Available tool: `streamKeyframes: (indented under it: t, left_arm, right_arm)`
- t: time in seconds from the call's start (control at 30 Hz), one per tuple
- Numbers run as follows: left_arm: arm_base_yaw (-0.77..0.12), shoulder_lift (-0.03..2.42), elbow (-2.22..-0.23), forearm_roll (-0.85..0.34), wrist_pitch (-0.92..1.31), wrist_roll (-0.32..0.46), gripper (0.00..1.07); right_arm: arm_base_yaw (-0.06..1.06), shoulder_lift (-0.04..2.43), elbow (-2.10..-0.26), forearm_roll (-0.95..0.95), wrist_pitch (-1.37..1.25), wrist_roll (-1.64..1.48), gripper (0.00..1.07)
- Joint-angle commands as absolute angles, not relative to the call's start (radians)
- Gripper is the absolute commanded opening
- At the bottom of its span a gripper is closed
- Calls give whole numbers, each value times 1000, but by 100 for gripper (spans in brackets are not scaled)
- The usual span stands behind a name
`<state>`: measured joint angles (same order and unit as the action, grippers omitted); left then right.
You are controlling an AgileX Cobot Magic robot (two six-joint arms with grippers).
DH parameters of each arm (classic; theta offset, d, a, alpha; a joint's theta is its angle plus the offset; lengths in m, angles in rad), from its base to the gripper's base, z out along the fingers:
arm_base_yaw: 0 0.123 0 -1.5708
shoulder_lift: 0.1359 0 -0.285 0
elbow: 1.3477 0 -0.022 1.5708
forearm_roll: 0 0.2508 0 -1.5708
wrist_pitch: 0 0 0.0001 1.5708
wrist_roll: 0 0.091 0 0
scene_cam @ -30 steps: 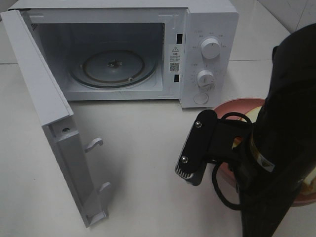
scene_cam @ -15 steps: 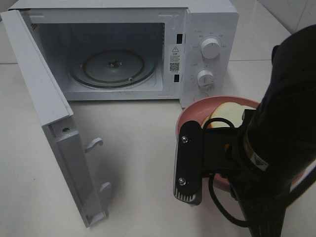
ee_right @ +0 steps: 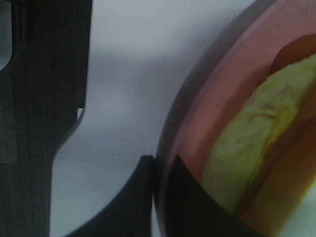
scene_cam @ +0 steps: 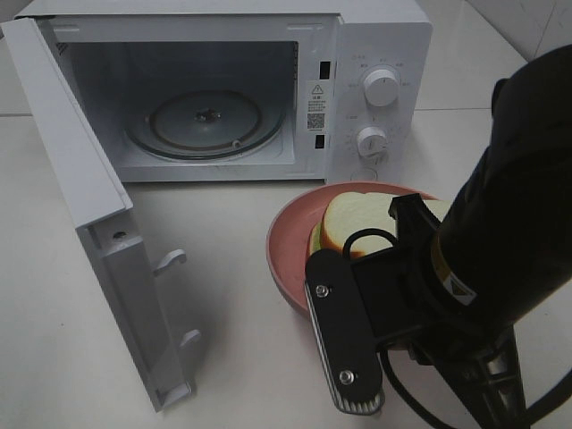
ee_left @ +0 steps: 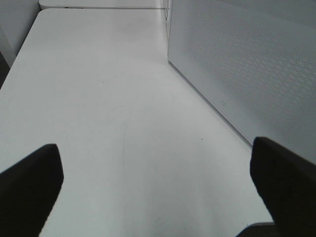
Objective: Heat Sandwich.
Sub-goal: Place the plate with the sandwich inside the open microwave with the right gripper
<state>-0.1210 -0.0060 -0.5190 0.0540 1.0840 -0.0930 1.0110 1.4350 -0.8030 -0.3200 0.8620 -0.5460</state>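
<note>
Seen from above, the sandwich (scene_cam: 357, 223) rides on a pink plate (scene_cam: 286, 259) just before the microwave (scene_cam: 375, 54). Its door (scene_cam: 71, 179) is swung wide and nothing sits on the turntable (scene_cam: 201, 121), so the way in looks free.

Left wrist view: the left tool (ee_left: 158, 187) gapes over the worktop (ee_left: 98, 98), holding nothing.

Right wrist view: the right tool (ee_right: 160, 197) pinches the plate's rim, probably so the food goes untouched.

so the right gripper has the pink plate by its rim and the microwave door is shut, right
No: the microwave door is open, as the exterior high view shows. The right gripper does pinch the pink plate by its rim.
</note>
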Motion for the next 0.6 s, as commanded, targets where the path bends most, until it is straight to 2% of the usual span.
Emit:
streamKeyframes:
  t: [0.03, 0.27, 0.6]
  left_arm:
    - [-119, -28, -517, 48, 1071, -94, 98]
    - [-119, -28, -517, 48, 1071, -94, 98]
    - [-119, -28, -517, 48, 1071, -94, 98]
  right_arm:
    - [1015, 1425, -800, -340, 852, -571, 5]
    - [1015, 1425, -800, -339, 833, -537, 5]
    - [950, 1425, -800, -340, 799, -794, 5]
